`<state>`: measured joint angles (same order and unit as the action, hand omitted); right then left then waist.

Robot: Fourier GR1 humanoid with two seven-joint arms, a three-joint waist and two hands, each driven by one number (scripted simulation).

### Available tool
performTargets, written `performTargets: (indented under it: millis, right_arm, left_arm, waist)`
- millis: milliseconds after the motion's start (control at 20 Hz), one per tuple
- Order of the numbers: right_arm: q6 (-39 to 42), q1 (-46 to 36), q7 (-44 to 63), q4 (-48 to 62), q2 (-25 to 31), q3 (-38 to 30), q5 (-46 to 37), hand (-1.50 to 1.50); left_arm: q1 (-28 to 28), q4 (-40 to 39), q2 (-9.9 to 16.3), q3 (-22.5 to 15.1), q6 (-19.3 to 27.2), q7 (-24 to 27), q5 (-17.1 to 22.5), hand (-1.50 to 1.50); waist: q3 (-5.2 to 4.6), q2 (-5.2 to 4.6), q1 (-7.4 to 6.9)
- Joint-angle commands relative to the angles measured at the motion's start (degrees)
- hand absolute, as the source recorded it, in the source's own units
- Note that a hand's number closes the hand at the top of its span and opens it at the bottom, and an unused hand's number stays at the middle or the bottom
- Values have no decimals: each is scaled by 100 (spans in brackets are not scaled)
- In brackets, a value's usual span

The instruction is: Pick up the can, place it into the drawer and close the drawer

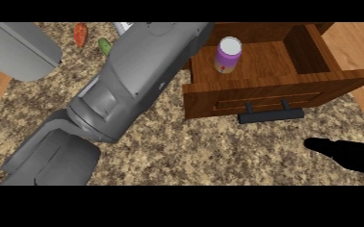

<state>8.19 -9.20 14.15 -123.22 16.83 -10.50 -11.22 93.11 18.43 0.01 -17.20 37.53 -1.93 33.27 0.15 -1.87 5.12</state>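
Purple cylindrical can with white lid (227,54) stands upright inside open wooden drawer (270,96). Likely light, rigid, smooth-sided; best taken round mid-body. Right hand (340,153) low right, fingers unclear. Left hand unseen behind forearm.

speckled tan granite bench (213,149) fills most of view; pale wood floor strip (346,33) at 2 o'clock, another sliver at 9.

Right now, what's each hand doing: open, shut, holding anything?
Left hand: not in view; only its grey forearm shows.
Right hand: at the lower right edge, holding nothing; fingers cannot be told.
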Motion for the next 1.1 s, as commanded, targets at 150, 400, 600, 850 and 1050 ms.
performTargets:
  millis: [150, 400, 600, 850, 1050]
  right_arm:
    - [-290, -513, -340, 719, 133, 971, -1719, -150]
    - [-644, -872, -748, 1840, 87, 1523, -2703, -150]
    - [-804, -1053, -955, 2565, 91, 1749, -3189, -150]
    - [-1322, -1590, -1285, 4004, 52, 1745, -3796, -150]
    - [-1911, -2154, -1390, 4931, -358, 1929, -4275, -150]
  left_arm:
    - [25, -24, -1, -1, 69, 223, 212, -150]
    - [83, -146, -1, -59, -14, 266, 168, -150]
    - [64, -261, -1, -66, 53, 331, 60, -150]
    - [-46, -7, 179, 86, -421, 146, 90, -150]
    - [-196, -17, 272, 161, -431, 203, 28, -150]
  waist:
    - [-4, 23, -181]
    - [-2, 24, -314]
    - [-5, 76, -350]
    - [-12, 133, -599]
    - [-11, 129, -601]
